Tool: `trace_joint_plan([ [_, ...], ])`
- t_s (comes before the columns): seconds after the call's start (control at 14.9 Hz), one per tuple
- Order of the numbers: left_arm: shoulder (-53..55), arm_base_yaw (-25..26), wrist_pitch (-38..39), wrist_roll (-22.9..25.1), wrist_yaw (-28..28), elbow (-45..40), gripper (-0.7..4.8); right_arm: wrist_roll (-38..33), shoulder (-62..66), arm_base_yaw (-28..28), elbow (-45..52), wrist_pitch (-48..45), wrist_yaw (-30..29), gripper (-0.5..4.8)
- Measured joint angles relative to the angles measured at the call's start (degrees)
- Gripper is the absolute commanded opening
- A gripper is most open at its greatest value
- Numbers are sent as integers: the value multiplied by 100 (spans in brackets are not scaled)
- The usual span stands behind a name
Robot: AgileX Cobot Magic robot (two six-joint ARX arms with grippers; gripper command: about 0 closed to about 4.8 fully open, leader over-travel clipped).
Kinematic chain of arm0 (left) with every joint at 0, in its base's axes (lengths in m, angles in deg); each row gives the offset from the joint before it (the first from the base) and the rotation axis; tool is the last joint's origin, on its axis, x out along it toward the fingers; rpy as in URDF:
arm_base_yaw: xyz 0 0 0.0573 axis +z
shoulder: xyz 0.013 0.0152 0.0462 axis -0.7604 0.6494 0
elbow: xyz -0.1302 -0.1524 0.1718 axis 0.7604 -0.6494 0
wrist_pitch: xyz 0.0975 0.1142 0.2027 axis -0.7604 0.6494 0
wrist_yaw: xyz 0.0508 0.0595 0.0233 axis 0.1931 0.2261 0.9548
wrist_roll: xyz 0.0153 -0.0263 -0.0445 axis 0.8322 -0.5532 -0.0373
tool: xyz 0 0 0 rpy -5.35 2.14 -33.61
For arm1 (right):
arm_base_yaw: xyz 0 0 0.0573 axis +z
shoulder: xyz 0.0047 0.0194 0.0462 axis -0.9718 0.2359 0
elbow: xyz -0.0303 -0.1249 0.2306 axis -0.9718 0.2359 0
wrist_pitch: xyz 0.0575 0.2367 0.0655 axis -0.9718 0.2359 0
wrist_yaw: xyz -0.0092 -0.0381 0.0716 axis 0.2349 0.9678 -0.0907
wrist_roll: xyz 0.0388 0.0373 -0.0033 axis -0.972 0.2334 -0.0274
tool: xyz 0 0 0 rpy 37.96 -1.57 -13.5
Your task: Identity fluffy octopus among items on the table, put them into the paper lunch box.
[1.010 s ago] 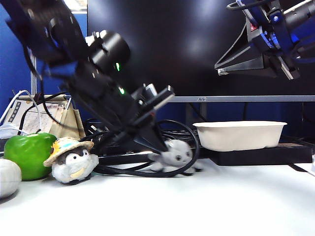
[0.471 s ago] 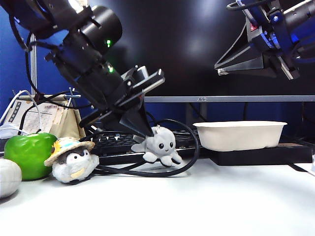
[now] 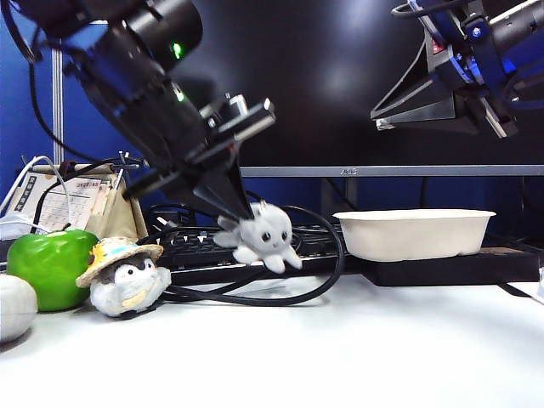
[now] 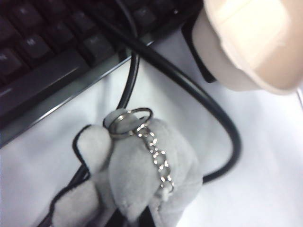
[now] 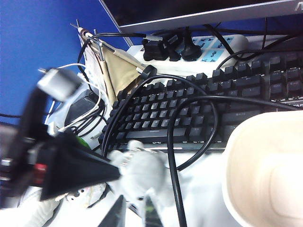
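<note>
The white surface carries a black keyboard with a looped cable in front, and the lunch box rests on a dark block at the right. On the left stand a green pepper and a hatted penguin. The left claw is clamped on the octopus, which hangs tilted above the cable, clear of the surface and left of the box; the right claw hangs high above the box, whether open I cannot tell
</note>
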Motion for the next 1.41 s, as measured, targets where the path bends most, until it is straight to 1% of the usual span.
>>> trace_joint_plan([
  [0.13,-267,-4,57,52,-107,0,-6,0,0,0,0,0,0,54],
  [0.34,-553,-17,-37,48,-623,4,-6,0,0,0,0,-7,0,54],
  [0.4,-577,-39,-208,-37,-809,7,-6,0,0,0,0,-17,2,54],
  [0.47,-577,-98,-566,-216,-970,7,-6,0,0,-11,2,-68,2,54],
  [0.54,-577,-125,-723,-286,-1008,22,-6,0,0,-22,2,-70,2,54],
  [0.81,-516,-168,-896,-317,-1003,420,-6,0,0,-66,0,-59,28,54],
  [1.01,-201,-168,-938,-319,-973,664,-6,0,0,-361,0,-44,42,54],
  [1.08,2,-195,-984,-387,-979,699,-6,-2,0,-479,0,-44,24,54],
  [1.21,323,-282,-1187,-426,-1043,704,-6,-4,-2,-597,0,-4,-111,54],
  [1.35,570,-363,-1585,-684,-1257,763,-6,-4,0,-664,0,50,-149,54],
  [1.41,726,-387,-1637,-758,-1322,903,-6,-4,0,-695,0,46,-146,54],
])
